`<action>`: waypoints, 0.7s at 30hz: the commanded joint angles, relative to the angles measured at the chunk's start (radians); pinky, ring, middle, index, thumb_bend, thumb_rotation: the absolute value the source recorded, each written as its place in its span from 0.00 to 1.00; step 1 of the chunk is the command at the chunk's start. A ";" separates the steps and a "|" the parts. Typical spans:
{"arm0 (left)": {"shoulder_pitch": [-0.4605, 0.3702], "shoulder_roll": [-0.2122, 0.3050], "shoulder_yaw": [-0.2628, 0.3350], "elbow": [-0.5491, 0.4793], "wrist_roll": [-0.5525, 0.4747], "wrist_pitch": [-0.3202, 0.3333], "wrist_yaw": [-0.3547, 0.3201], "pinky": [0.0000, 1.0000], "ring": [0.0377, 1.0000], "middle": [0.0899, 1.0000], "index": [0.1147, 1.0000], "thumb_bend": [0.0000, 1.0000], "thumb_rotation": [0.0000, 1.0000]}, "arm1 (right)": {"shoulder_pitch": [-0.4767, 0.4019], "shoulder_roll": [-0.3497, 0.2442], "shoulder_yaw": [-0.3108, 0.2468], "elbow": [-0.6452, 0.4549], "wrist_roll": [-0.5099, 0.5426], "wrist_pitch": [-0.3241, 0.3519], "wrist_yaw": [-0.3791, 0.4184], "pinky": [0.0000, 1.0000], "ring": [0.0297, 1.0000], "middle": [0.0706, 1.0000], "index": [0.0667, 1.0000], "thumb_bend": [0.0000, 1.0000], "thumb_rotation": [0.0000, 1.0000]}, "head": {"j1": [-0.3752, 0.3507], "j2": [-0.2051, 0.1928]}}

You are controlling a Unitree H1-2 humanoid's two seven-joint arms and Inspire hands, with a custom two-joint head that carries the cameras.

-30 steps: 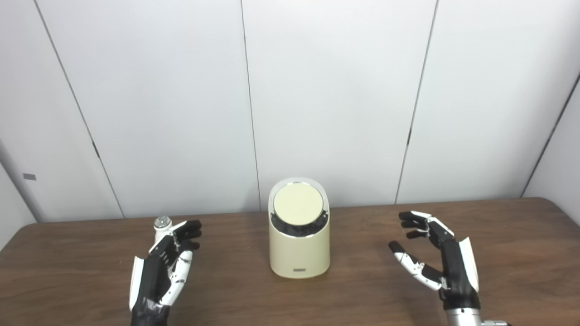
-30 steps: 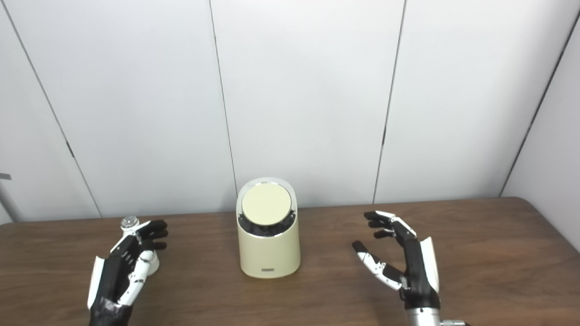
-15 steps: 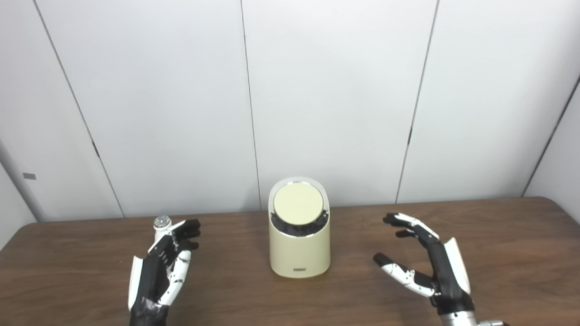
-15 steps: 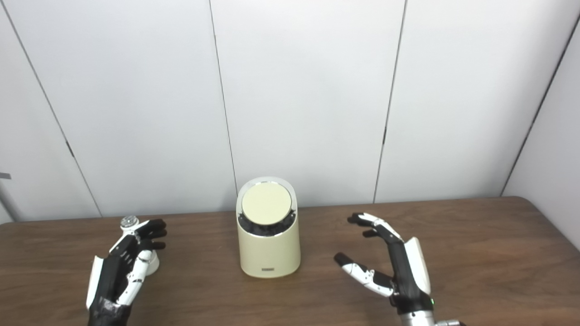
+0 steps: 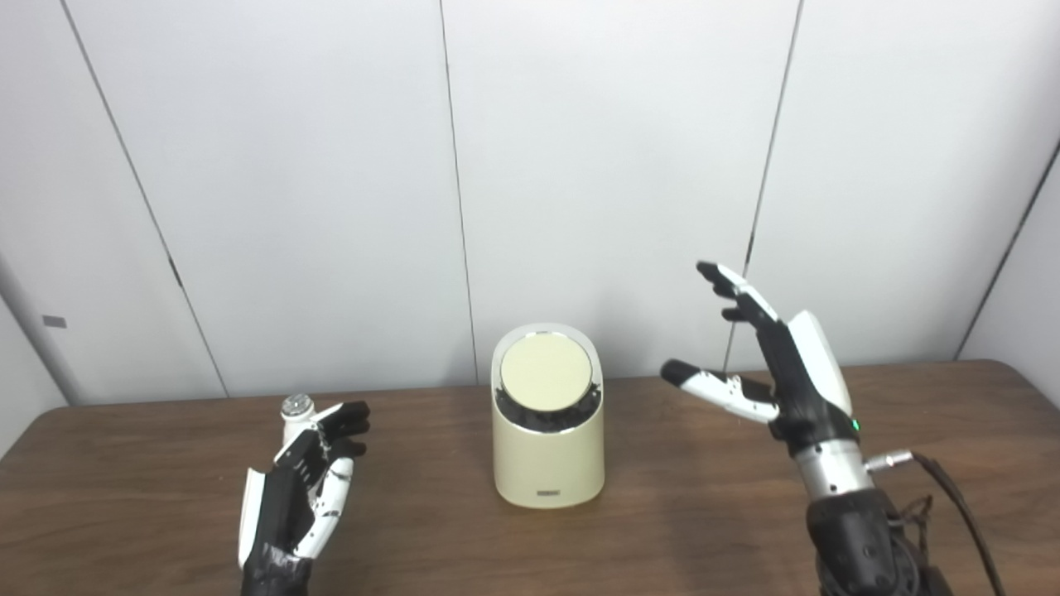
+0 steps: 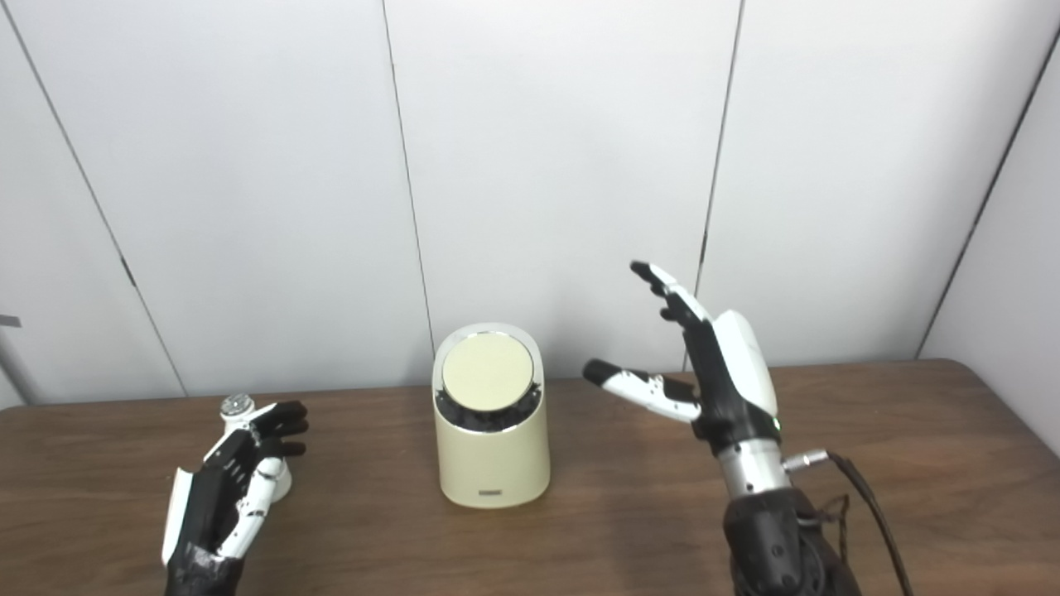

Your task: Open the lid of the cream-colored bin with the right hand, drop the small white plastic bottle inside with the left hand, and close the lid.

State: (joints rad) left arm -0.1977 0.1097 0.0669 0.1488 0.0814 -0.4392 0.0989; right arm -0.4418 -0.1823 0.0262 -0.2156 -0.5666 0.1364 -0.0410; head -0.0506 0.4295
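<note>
The cream-colored bin (image 5: 546, 463) stands upright at the middle of the table, its round lid (image 5: 546, 372) on top and tilted toward me. A small white plastic bottle (image 5: 295, 411) with a silvery cap stands at the left, mostly hidden behind my left hand (image 5: 300, 488). That hand is held well above the table with its fingers loosely curved beside the bottle, not clamped on it. My right hand (image 5: 766, 360) is raised to the right of the bin, at lid height and above. It is open with fingers spread and its thumb pointing at the bin, a clear gap from the lid.
The brown wooden table (image 5: 679, 530) runs the full width, with its rounded far corners at left and right. White wall panels (image 5: 613, 165) stand close behind the bin. A dark cable (image 5: 952, 497) trails from my right wrist.
My right hand has lifted from lower above the table to lid height and higher, and its forearm now shows. The left hand, bottle and bin have stayed put.
</note>
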 commanded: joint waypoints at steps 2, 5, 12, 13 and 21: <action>-0.035 0.004 -0.005 -0.019 0.006 -0.030 0.015 0.66 0.72 0.73 0.70 0.22 0.58 | -0.082 0.003 0.016 -0.023 -0.043 0.027 -0.001 0.71 0.85 0.85 0.83 1.00 0.72 | 0.000 0.002; -0.034 0.001 -0.006 -0.021 0.011 -0.030 0.020 0.65 0.72 0.73 0.70 0.22 0.57 | -0.121 0.003 0.035 -0.004 -0.062 0.042 0.000 0.71 0.85 0.86 0.83 1.00 0.71 | 0.003 0.003; -0.034 0.001 -0.012 -0.023 -0.006 -0.030 0.013 0.66 0.73 0.74 0.70 0.22 0.55 | -0.196 0.034 0.054 0.069 -0.046 0.075 0.000 0.56 0.81 0.89 0.86 1.00 0.63 | 0.007 0.002; -0.034 0.001 -0.012 -0.023 -0.005 -0.030 0.013 0.66 0.73 0.73 0.70 0.22 0.54 | -0.200 0.035 0.059 0.077 -0.047 0.074 -0.001 0.57 0.82 0.90 0.86 1.00 0.63 | 0.007 0.002; -0.031 0.001 -0.020 -0.026 0.002 -0.030 0.016 0.65 0.73 0.74 0.70 0.23 0.54 | -0.231 0.025 0.118 0.134 -0.117 0.092 -0.005 0.78 0.89 0.89 0.87 0.99 0.62 | 0.011 0.003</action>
State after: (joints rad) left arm -0.1977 0.1065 0.0491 0.1487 0.0800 -0.4392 0.1061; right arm -0.6112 -0.1500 0.1444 -0.0717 -0.6648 0.2324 -0.0354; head -0.0399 0.4311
